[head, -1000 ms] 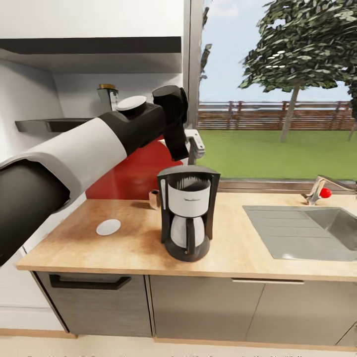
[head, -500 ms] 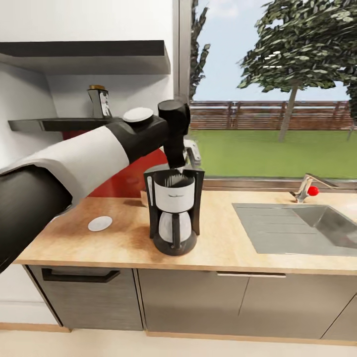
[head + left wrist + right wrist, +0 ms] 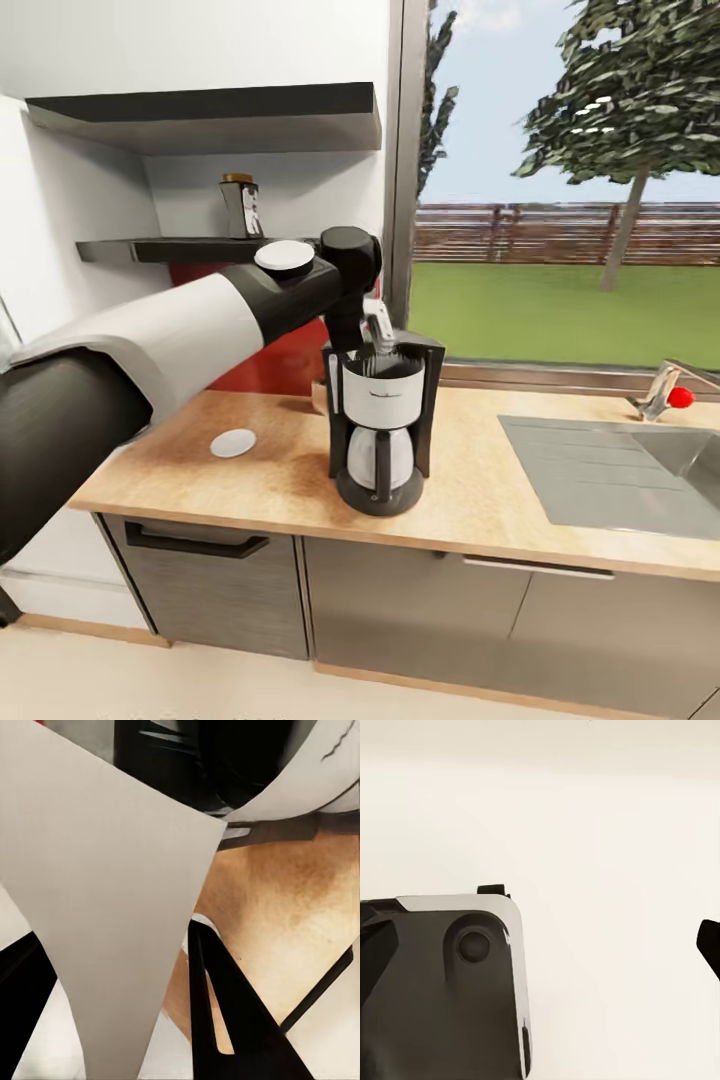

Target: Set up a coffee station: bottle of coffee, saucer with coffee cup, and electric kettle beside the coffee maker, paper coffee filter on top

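Your left gripper (image 3: 372,335) pinches the paper coffee filter (image 3: 105,892) just above the coffee maker (image 3: 381,425) — white-band lettering unreadable; right gripper's fingers — can't tell.

The filter (image 3: 112,892) between the left gripper's (image 3: 124,1020) matt black fingers (image 3: 225,1012) looks like flat, matt white paper. Just below it, the coffee maker (image 3: 382,425) is dull black plastic with a glossy glass carafe. The countertop (image 3: 300,480) under that shows warm matt wood grain. Beside the arm, the saucer (image 3: 233,443) is smooth white; farther off the sink (image 3: 600,475) looks like brushed grey metal.
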You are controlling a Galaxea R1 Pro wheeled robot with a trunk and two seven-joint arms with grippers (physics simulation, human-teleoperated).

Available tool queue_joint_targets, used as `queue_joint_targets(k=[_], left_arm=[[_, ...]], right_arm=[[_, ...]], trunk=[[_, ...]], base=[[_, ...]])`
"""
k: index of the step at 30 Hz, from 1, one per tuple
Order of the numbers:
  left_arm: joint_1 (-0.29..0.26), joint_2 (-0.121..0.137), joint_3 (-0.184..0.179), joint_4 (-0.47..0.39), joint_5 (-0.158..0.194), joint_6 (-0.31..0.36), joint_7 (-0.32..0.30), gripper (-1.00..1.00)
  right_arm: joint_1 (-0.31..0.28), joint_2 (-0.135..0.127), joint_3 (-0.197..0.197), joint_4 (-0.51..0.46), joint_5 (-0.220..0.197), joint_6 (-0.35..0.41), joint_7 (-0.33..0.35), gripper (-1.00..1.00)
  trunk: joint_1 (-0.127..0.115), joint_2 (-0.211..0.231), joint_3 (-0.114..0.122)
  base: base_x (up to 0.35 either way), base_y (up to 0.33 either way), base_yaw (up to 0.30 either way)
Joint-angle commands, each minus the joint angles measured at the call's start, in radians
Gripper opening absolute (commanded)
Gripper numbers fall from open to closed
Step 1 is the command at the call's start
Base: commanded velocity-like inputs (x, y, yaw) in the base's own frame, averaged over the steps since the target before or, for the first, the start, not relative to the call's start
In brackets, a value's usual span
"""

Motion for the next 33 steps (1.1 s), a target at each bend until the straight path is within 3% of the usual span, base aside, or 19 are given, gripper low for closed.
queue_joint_targets(k=[1,9,33], left_arm=[[0.005,0.0,-0.002,0.0,-0.023,0.006,-0.01,-1.0],[0.032,0.0,-0.005,-0.006,-0.047,0.01,-0.012,-1.0],[0.032,0.0,-0.004,-0.019,-0.045,0.011,-0.014,-1.0]], right_arm=[[-0.001,0.0,-0.005,0.001,-0.001,-0.004,0.001,1.0],[-0.001,-0.001,-0.006,0.002,0.002,-0.005,0.002,1.0],[-0.001,-0.001,-0.006,0.004,0.002,-0.005,0.001,1.0]], trunk=[[0.001,-0.002,-0.002],[0.001,-0.002,-0.002],[0.001,-0.002,-0.002]], base=[[0.0,0.0,0.094],[0.0,0.0,0.026],[0.071,-0.018,0.0]])
